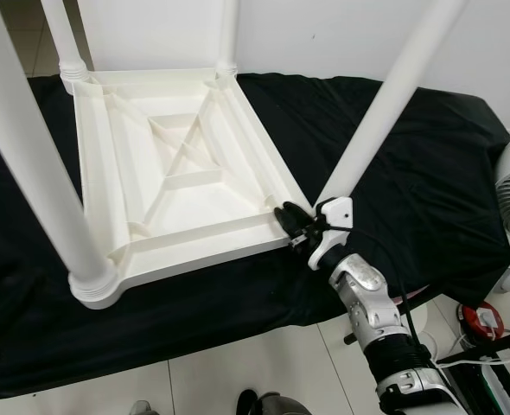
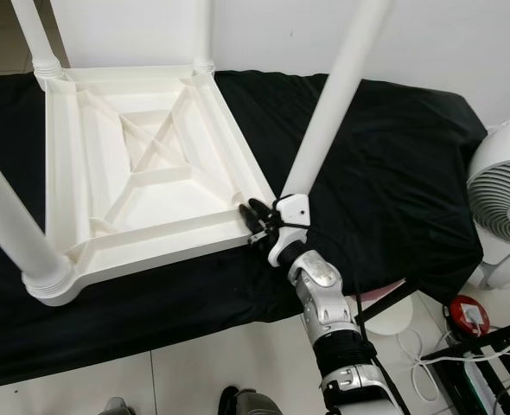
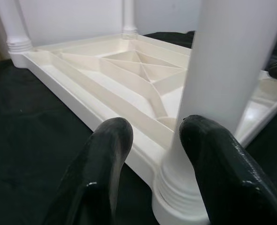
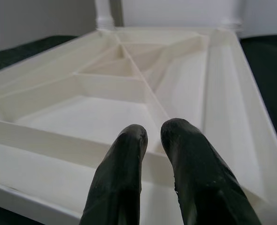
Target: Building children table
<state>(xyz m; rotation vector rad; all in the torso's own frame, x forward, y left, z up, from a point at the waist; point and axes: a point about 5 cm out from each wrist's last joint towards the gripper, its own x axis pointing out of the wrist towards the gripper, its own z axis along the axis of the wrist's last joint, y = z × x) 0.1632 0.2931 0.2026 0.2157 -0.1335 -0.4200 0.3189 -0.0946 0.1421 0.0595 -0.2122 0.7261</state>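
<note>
The right gripper point(image 1: 291, 223) has its two black fingers point(image 4: 129, 154) drawn nearly together with only a thin slit between them and nothing held, their tips resting on the rim at the near right corner of the upturned white tabletop point(image 1: 181, 169). Just behind that gripper, a white table leg point(image 1: 385, 104) stands at a slant from the same corner, its foot right beside the wrist. The left gripper point(image 3: 152, 150) has its fingers point(image 3: 108, 150) spread apart, both tips short of the thick near-left leg point(image 1: 30, 164) where it sits in its ribbed collar, not clamped on it. The tabletop lies underside up, its cross-braced ribs showing, with two more legs point(image 1: 65, 35) standing at its far corners. It rests on a bench draped in black cloth point(image 1: 411, 173). Off the right edge of the bench stands a white fan point(image 2: 506, 207), with a small red object point(image 2: 467, 316) and white cables on the tiled floor point(image 1: 264, 363) below.
</note>
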